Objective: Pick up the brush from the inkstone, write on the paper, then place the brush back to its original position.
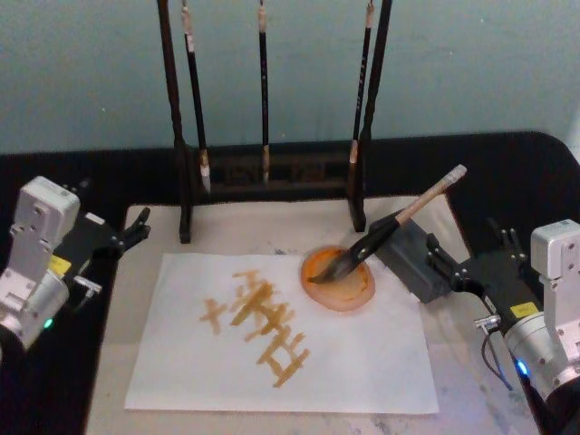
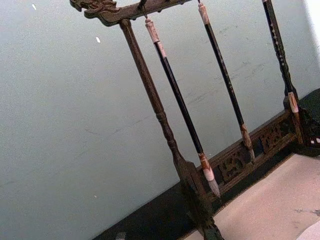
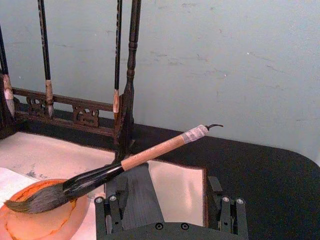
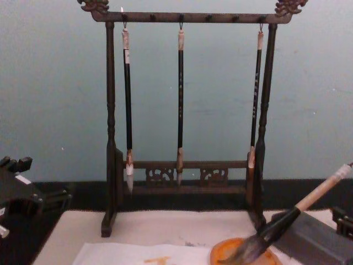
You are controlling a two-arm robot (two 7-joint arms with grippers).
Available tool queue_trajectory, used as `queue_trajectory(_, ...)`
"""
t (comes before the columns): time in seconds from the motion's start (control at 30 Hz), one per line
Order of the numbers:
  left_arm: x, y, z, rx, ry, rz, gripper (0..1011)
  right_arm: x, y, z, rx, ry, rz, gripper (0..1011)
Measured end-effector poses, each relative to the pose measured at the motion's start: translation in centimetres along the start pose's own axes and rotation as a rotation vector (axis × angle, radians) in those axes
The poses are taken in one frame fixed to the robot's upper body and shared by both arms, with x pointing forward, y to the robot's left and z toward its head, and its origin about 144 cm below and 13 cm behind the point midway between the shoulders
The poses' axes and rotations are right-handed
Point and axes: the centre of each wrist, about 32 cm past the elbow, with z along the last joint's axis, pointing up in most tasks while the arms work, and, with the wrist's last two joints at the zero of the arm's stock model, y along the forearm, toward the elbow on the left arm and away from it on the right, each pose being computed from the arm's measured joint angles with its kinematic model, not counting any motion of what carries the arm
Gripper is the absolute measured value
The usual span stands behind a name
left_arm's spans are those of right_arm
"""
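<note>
The brush [image 1: 385,231] lies tip-down in the inkstone [image 1: 340,283], just beside the right pincer [image 1: 442,263], fingers apart.

Soft, even, dimmish light with faint shadows; all views slightly blurred, without glare.

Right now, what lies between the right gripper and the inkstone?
In the head view, the grey block lies between the right gripper and the inkstone; the brush leans over it.

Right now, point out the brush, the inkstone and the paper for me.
brush [image 1: 391,224]: head view, on the black ferrule, midway along.
inkstone [image 1: 359,295]: head view, on the near right rim of the orange dish.
paper [image 1: 362,358]: head view, on a bare white patch right of the marks.
</note>
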Motion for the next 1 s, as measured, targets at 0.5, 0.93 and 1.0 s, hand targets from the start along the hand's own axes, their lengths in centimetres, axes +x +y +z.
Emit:
queue_trajectory(0.5,0.00,0.00,0.00,0.000,0.000,0.000,1010,0.01,0.00,0.00,0.000,0.000,0.000,1000)
queue_trajectory(0.93,0.00,0.00,0.00,0.000,0.000,0.000,1010,0.01,0.00,0.00,0.000,0.000,0.000,1000)
queue_trajectory(1.0,0.00,0.00,0.00,0.000,0.000,0.000,1010,0.01,0.00,0.00,0.000,0.000,0.000,1000)
